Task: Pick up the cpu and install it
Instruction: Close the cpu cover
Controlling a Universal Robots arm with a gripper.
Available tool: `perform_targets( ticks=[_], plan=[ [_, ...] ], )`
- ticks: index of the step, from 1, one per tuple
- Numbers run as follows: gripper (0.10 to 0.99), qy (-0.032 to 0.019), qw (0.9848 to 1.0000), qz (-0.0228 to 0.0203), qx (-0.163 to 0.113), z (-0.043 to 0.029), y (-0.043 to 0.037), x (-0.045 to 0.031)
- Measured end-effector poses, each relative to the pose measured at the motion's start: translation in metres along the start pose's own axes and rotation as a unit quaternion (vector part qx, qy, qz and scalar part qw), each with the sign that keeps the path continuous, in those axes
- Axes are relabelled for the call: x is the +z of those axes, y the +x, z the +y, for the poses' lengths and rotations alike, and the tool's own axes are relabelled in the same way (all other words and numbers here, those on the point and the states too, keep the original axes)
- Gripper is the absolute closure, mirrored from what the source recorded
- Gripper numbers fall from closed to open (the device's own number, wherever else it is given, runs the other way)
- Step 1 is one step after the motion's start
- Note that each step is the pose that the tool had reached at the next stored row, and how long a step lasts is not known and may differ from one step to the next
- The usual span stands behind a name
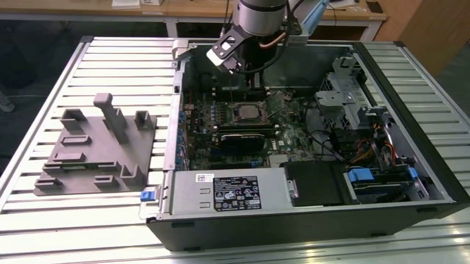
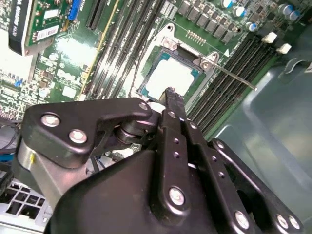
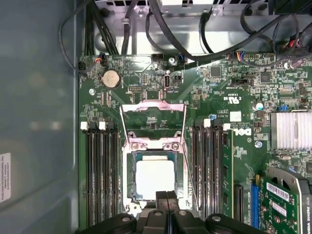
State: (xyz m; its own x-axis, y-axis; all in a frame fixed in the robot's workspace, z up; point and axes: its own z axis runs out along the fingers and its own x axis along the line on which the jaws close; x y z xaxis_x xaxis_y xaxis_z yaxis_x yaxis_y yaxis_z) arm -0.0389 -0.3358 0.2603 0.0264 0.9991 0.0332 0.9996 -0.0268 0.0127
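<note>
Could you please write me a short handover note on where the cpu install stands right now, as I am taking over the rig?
Tool: shut, holding nothing, poised at the edge of the cpu; I cannot tell whether it touches.
Cpu: lying in the socket on the motherboard, inside the open computer case.
Done: the cpu is out of the tool and sits in the socket.
Left: the metal bracket stands flipped open, so the cpu is not clamped down.
</note>
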Motion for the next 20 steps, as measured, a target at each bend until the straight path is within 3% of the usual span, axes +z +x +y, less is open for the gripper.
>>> perform_targets(
  ticks=[7, 11, 16, 20],
  plan=[
    [0.98, 0.0, 1.0, 0.0, 0.0, 0.0188, 0.0004, 0.0018],
    [0.98, 0.0001, 1.0, -0.0001, 0.0, 0.0214, 0.0005, 0.0015],
    [0.98, 0.0, 1.0, 0.0, 0.0, 0.0217, 0.0007, -0.0049],
    [0.98, 0.0001, 1.0, 0.0001, 0.0, 0.0349, 0.0011, -0.0048]
  ],
)
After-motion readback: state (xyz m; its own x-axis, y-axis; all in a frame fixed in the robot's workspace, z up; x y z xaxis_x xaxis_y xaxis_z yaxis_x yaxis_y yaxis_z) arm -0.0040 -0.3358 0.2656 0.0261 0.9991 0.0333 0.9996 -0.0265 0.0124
